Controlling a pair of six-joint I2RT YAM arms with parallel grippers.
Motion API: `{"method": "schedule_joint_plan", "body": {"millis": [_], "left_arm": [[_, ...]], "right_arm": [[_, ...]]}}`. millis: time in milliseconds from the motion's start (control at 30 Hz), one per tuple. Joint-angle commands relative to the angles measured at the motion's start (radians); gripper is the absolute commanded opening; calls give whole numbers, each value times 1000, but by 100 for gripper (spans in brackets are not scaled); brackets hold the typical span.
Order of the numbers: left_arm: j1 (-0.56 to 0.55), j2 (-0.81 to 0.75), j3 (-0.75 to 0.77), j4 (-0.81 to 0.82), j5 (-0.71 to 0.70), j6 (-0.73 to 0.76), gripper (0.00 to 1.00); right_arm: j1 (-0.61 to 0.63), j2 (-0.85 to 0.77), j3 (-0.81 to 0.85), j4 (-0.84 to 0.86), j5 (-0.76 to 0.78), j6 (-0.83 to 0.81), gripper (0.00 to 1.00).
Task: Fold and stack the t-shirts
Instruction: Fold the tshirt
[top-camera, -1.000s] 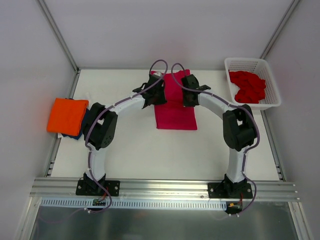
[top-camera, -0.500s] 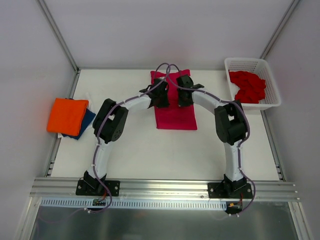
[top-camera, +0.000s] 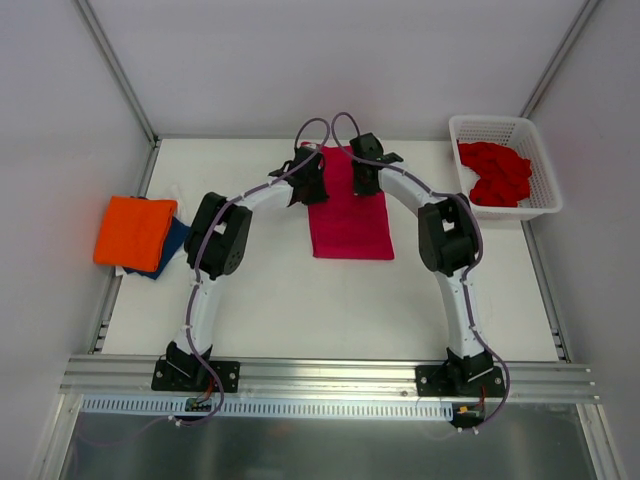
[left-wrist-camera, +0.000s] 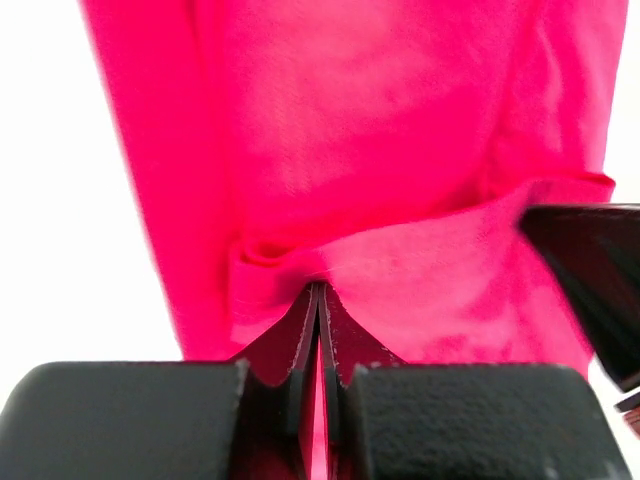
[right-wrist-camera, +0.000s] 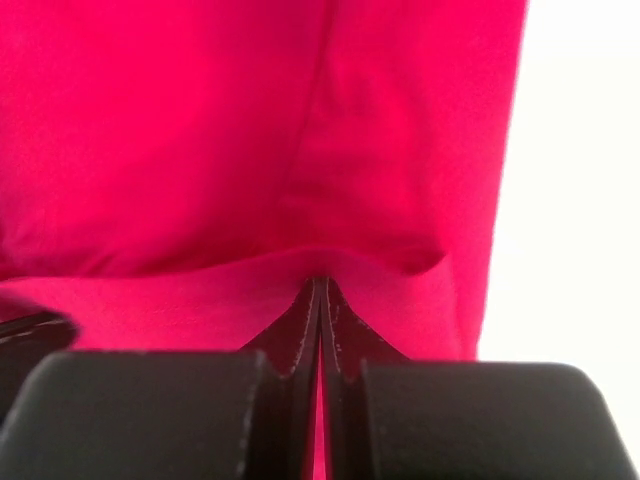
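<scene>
Flat t-shirt: middle of table, reaching toward far edge.
Left gripper: on its far left part.
Right gripper: on its far right part.
Folded t-shirts: stacked at left edge.
Basket: far right corner.
Heaped t-shirts: in basket.

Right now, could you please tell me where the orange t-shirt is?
The orange t-shirt lies folded at the left edge of the table in the top view, atop a dark blue t-shirt.

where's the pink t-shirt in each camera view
Top external: the pink t-shirt lies mid-width on the white table, toward the far edge.
Left wrist: it fills most of the frame, pinched by the left gripper.
Right wrist: it fills the left and centre, pinched by the right gripper.
Shared landmark: the white table beside the shirt.
</scene>
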Motion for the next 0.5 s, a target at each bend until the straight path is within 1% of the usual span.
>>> {"method": "schedule_joint_plan", "body": {"millis": [0,167,233,333,367,400,467], "left_arm": [[21,32,45,1,6,36,0],[45,58,62,2,32,26,0],[49,52,54,2,23,24,0],[47,-1,8,1,29,16,0],[44,-47,-30,1,32,13,0],[41,-75,-50,4,23,4,0],[23,-157,-116,4,6,10,0]], "right_arm": [[-33,16,74,-36,14,-22,1],[-53,61,138,-64,23,-26,1],[-56,59,137,-64,41,-35,1],[-56,4,82,-41,42,-42,0],[-55,-25,50,2,37,-42,1],[-55,-95,-29,30,31,-42,1],[-52,-169,-100,88,20,-42,0]]}}
